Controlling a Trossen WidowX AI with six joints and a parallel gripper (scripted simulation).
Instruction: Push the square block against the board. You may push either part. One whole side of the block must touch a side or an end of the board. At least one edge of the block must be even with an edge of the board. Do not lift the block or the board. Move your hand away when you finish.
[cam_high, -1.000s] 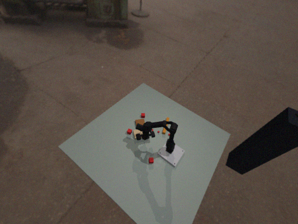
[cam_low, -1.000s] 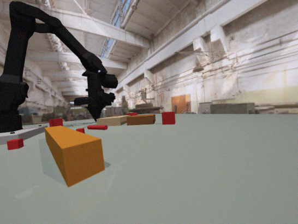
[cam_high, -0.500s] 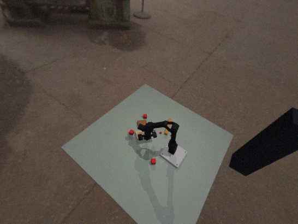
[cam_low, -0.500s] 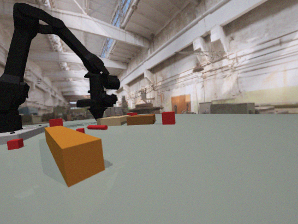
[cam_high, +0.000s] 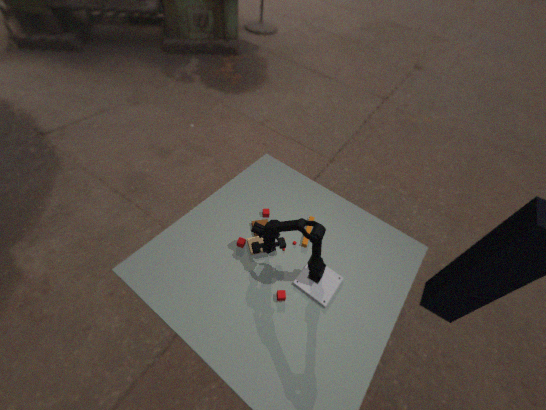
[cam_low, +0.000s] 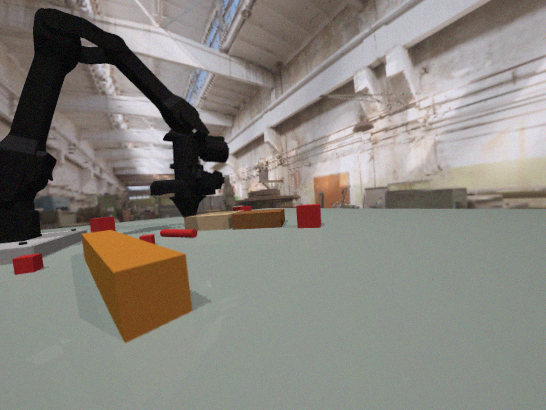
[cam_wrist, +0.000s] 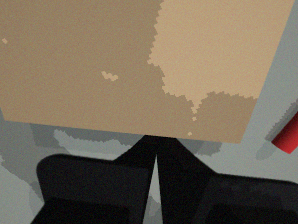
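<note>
The light tan flat piece (cam_high: 253, 240) (cam_low: 207, 221) (cam_wrist: 90, 60), which looks like the board, lies on the mat. The darker brown piece (cam_high: 260, 222) (cam_low: 258, 219), which looks like the square block, lies just beyond it from the arm's shadow side. In the exterior view their ends look close together; the arm partly hides them from above, so I cannot tell whether whole sides touch or edges are even. My gripper (cam_low: 189, 214) (cam_wrist: 158, 132) is shut and empty, pointing down at the tan piece's near edge. The edge hides its very tips; contact is unclear.
A long orange block (cam_high: 305, 240) (cam_low: 142, 280) lies between the arm's side and the mat's back. A red cylinder (cam_low: 178, 233) (cam_wrist: 289, 139) lies near the tan piece. Red cubes (cam_high: 266, 212) (cam_high: 241, 242) (cam_low: 309, 216) stand close around both pieces; another red cube (cam_high: 281, 295) is near the base.
</note>
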